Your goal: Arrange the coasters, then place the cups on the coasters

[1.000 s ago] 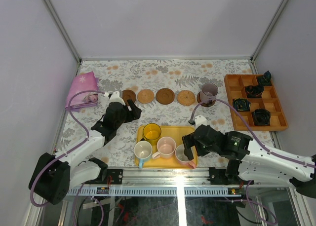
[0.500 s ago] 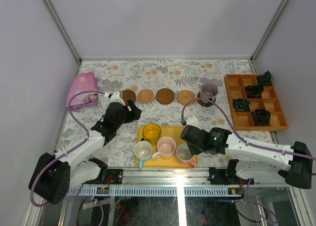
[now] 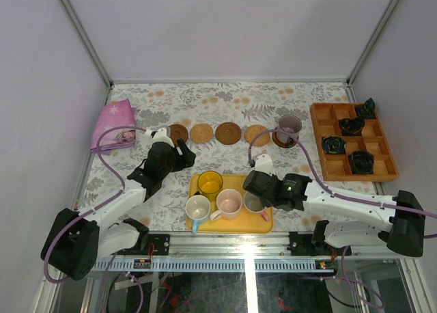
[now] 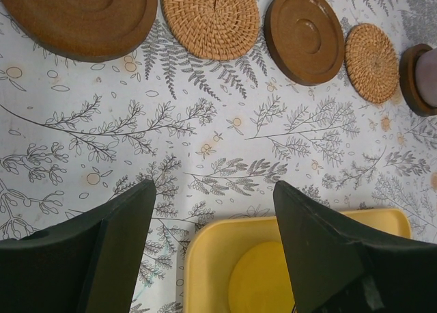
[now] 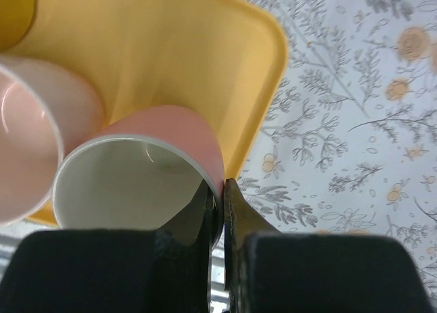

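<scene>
Five coasters lie in a row at the back: dark brown (image 3: 178, 132), tan (image 3: 202, 132), dark brown (image 3: 228, 132), tan (image 3: 257, 134), and a dark one (image 3: 283, 142) under the grey-purple cup (image 3: 289, 127). The yellow tray (image 3: 235, 225) holds a yellow cup (image 3: 209, 183), a white and blue cup (image 3: 198, 207) and two pink cups. My right gripper (image 5: 220, 186) is shut on the wall of the right pink cup (image 5: 171, 125), one finger inside it and one outside. The other pink cup (image 5: 27, 135) touches it. My left gripper (image 4: 215, 190) hangs open between the coaster row and the tray's corner (image 4: 205, 258).
An orange compartment tray (image 3: 321, 132) with black ring-shaped objects stands at the right. A pink cloth (image 3: 113, 121) lies at the back left. White walls close in the table on three sides.
My right gripper has moved left over the yellow tray and closed on the rim of the right pink cup. The left arm has not moved.
</scene>
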Robot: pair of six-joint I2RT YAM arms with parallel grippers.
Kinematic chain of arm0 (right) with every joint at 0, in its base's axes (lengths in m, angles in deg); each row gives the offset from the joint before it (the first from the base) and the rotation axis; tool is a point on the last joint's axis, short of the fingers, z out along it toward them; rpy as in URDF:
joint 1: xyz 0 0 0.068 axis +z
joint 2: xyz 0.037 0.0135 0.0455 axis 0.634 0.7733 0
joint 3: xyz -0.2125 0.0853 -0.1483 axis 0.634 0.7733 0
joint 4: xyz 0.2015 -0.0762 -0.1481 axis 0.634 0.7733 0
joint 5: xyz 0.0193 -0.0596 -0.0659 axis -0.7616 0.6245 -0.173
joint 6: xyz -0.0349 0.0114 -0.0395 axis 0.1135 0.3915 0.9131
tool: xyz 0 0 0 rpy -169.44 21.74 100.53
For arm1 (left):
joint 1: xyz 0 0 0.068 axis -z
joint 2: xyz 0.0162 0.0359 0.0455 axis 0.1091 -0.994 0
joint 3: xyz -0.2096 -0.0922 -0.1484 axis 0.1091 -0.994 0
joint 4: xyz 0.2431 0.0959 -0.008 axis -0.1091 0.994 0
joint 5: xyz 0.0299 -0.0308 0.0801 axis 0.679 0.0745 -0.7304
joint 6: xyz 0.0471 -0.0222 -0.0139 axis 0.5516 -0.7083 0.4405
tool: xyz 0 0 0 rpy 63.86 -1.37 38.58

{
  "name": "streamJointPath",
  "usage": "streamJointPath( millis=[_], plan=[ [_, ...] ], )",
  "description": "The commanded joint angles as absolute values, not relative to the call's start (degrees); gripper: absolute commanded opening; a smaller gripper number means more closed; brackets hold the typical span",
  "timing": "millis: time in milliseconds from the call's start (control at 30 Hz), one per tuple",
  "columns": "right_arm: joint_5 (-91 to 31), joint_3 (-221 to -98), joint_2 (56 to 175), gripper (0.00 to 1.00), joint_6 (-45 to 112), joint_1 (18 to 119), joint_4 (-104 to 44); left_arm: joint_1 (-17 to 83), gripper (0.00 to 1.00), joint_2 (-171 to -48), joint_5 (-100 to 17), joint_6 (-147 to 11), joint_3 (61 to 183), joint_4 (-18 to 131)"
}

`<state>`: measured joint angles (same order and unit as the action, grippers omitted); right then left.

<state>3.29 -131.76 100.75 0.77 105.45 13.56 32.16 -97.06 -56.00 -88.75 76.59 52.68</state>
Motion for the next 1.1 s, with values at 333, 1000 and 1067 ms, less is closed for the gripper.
streamJointPath(
  millis=[333,1000,1067],
  plan=[
    [10.8,-134.1,104.3,0.00,-0.3,96.8,2.8,32.5,0.70,-98.0,-55.3,-88.4,75.8,50.2],
    [2.9,-135.4,103.1,0.61,2.0,92.2,1.4,32.5,0.70,-98.0,-54.9,-88.7,75.7,50.1],
    [3.3,-135.6,101.8,0.63,1.8,92.2,1.5,32.5,0.70,-98.1,-54.7,-88.7,75.7,50.0]
  ],
)
